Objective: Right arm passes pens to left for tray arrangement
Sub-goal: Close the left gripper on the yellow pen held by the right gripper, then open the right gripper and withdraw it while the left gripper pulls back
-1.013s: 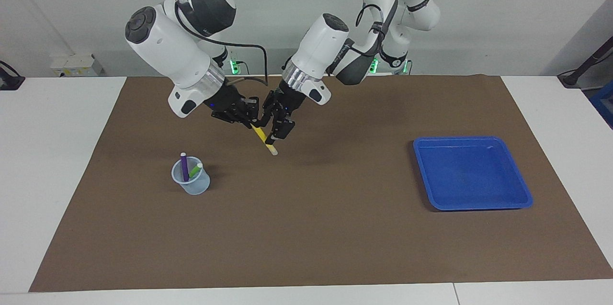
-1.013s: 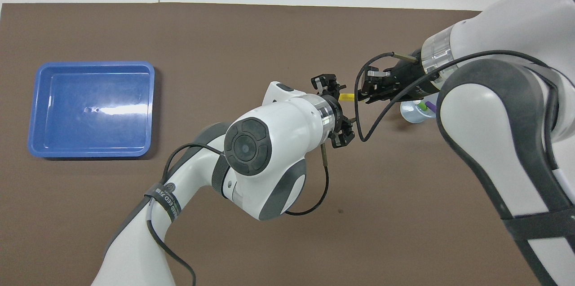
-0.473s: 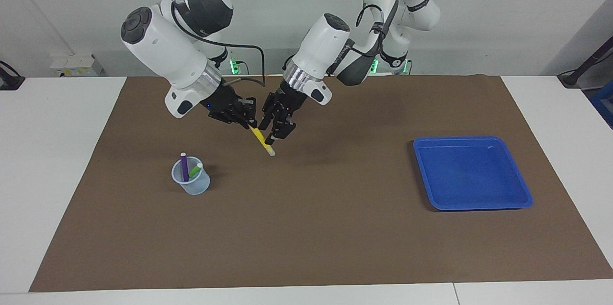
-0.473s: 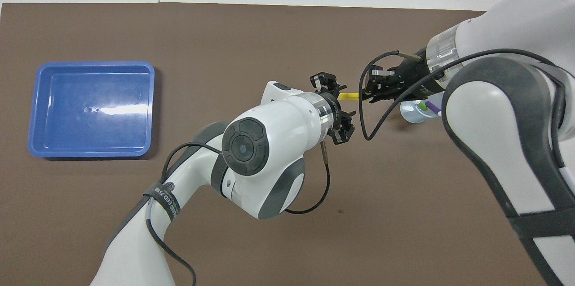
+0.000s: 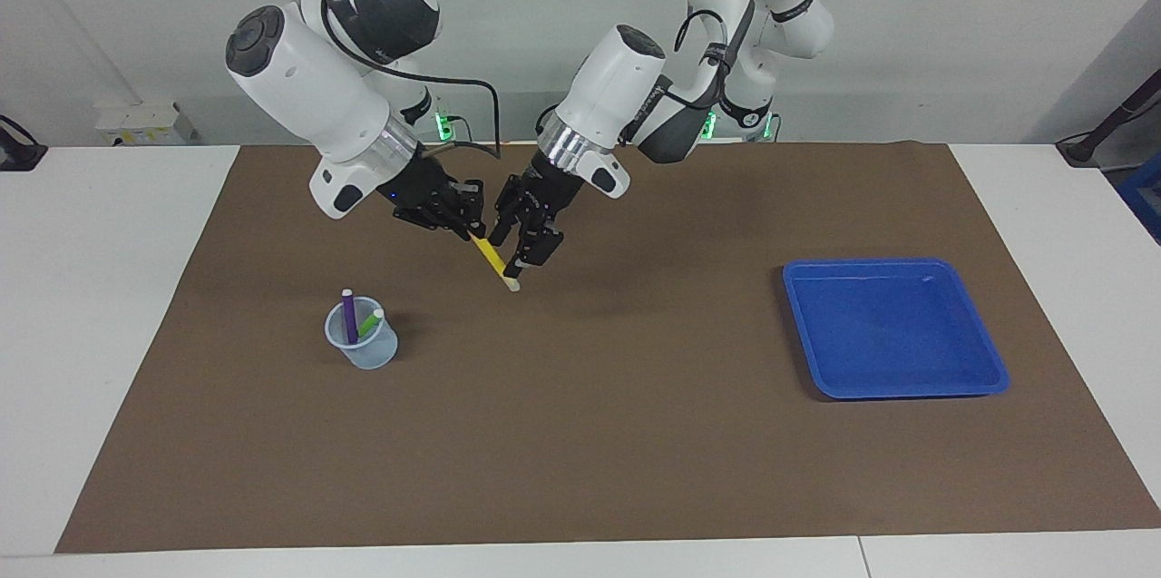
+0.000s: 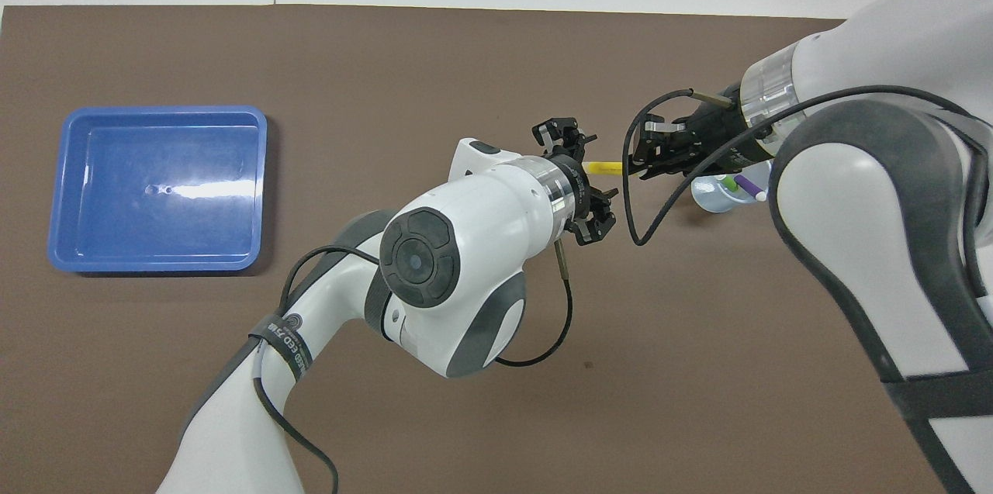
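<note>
On the brown mat (image 5: 580, 433), a blue tray (image 5: 993, 369).

glossy plastic tray (image 6: 159, 265) — matt brown mat (image 6: 388, 52)

Two pens (image 5: 358, 318) in cup (image 5: 363, 351), right arm's end; tray (image 5: 989, 374) left arm's end.

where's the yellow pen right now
In the facing view the yellow pen hangs tilted above the brown mat, gripped by the right gripper, with the left gripper at its lower end.
</note>
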